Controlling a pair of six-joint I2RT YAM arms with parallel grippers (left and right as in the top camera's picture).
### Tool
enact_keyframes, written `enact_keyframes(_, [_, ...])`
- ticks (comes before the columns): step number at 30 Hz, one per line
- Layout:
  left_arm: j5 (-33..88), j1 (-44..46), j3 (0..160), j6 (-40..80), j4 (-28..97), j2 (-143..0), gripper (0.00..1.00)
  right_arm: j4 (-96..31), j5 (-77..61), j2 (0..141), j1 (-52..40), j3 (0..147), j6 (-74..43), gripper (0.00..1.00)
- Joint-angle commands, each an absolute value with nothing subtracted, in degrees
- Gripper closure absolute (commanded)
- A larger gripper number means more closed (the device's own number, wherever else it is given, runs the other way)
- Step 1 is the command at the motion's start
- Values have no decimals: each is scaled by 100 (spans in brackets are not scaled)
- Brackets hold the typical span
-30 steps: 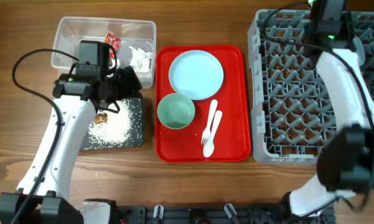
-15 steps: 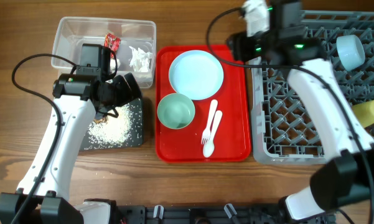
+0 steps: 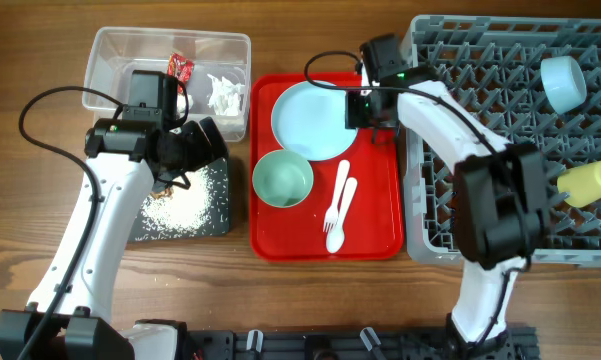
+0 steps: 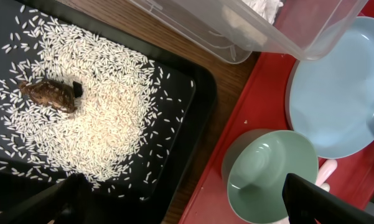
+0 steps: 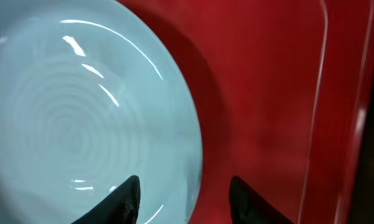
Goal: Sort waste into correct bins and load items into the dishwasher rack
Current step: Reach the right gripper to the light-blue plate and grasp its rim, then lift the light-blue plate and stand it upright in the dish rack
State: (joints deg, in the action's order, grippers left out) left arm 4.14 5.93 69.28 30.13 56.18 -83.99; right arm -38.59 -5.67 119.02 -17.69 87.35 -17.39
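The right gripper (image 5: 183,198) hangs low over the upper right part of the red serving tray (image 3: 375,230). Its two dark fingers stand apart, and the right-hand rim of the light blue plate (image 5: 68,112) runs into the gap between them. Whether either finger touches the rim cannot be told. The plate lies flat in the tray's far half. Just in front of it on the tray sits the pale green bowl (image 3: 282,178), upright and empty. The white plastic fork (image 3: 338,190) and spoon (image 3: 336,238) lie side by side to the bowl's right.

The grey dishwasher rack (image 3: 480,150) stands beside the tray. It holds a light blue bowl (image 3: 562,82) tilted among the pegs near its far right corner. A small yellow cup (image 3: 588,183) lies on its side at the rack's right edge.

The left gripper (image 4: 187,205) is spread wide and holds nothing. It hovers above the far right part of the black tray (image 3: 220,225), close to the green bowl. White rice-like crumbs (image 4: 93,106) are scattered over that tray, with a brown lump (image 4: 48,95) lying among them.

Behind the black tray is the clear plastic tub (image 3: 115,50). A red shiny wrapper (image 3: 181,68) and crumpled white tissue (image 3: 223,92) lie inside it. Everything rests on a wooden table (image 3: 40,250).
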Motion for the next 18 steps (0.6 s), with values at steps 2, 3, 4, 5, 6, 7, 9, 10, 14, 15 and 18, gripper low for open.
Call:
enact_keyframes(2, [314, 572, 6938, 3028, 5621, -8294, 0, -3839, -427, 12199, -1782, 8750, -2126, 60])
enact_keyframes(3, [314, 572, 6938, 3028, 5621, -8294, 0, -3830, -425, 12228, -1782, 8750, -2132, 62])
enact_keyframes(4, [314, 572, 6938, 3028, 5621, -8294, 0, -3833, -423, 12254, -1782, 8750, -2167, 62])
enact_keyframes(5, [314, 572, 6938, 3030, 5621, -8294, 0, -3841, -421, 12307, -1782, 8750, -2235, 64])
enact_keyframes(6, [314, 572, 6938, 3030, 5621, -8294, 0, -3859, -429, 12335, -1782, 8750, -2314, 64])
enact_keyframes(7, [314, 572, 6938, 3030, 5621, -8294, 0, -3863, -427, 12366, -1782, 8744, -2377, 64])
enact_keyframes(9, [314, 572, 6938, 3028, 5621, -8294, 0, -3863, -429, 12438, -1782, 8724, -2440, 66])
enact_keyframes(10, [314, 572, 6938, 3028, 5621, -8294, 0, -3863, -429, 12460, -1782, 8724, -2440, 67])
enact_keyframes(14, [314, 572, 6938, 3028, 5621, -8294, 0, -3806, -429, 12466, -1782, 8731, -2443, 85])
enact_keyframes(15, [314, 572, 6938, 3028, 5621, -8294, 0, -3780, -429, 12462, -1780, 8742, -2443, 90])
enact_keyframes(18, [314, 572, 6938, 3028, 5621, -8294, 0, -3758, -427, 12396, -1730, 8840, -2438, 96])
